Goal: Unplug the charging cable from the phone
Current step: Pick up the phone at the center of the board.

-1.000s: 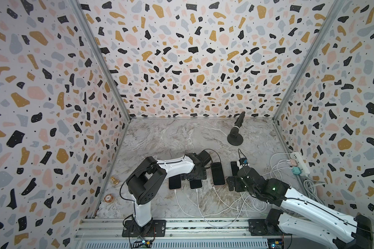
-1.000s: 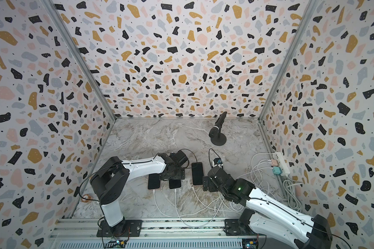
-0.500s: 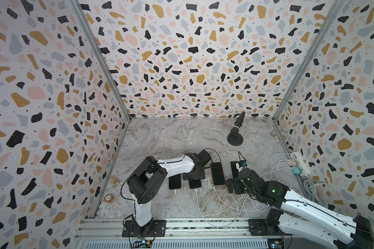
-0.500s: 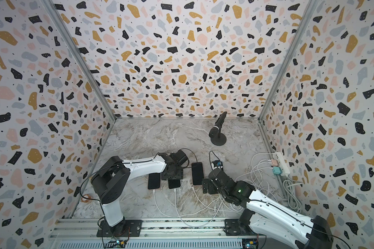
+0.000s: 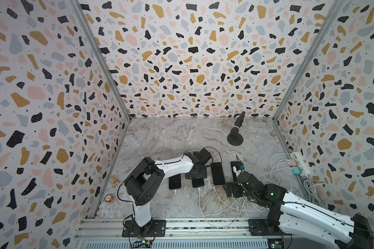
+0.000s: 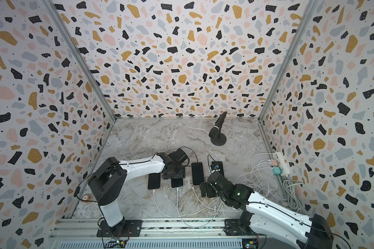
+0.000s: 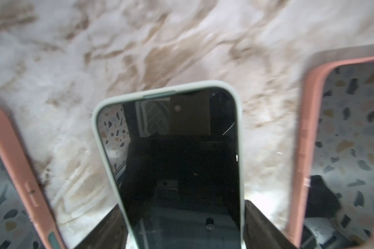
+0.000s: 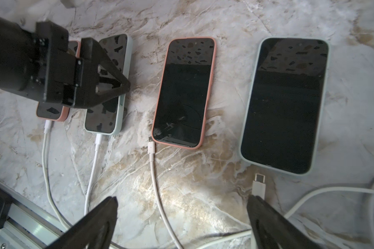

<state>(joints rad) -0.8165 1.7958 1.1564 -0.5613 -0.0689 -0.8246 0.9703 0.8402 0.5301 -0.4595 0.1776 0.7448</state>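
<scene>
Left wrist: glossy, rounded, mint-cased phone on veined marble tabletop.

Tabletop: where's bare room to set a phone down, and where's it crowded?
Free: the marble between the back wall, the microphone stand and the phone row. Crowded: white cables fill the stretch from that row to the power strip.

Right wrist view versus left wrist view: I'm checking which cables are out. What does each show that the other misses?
Only the right wrist: white cables, loose plugs beside the large mint phone and the pink phone next to it; the open right gripper. Only the left wrist: both fingers of the left gripper gripping the small mint phone. Both: that phone between pink-cased ones.
</scene>
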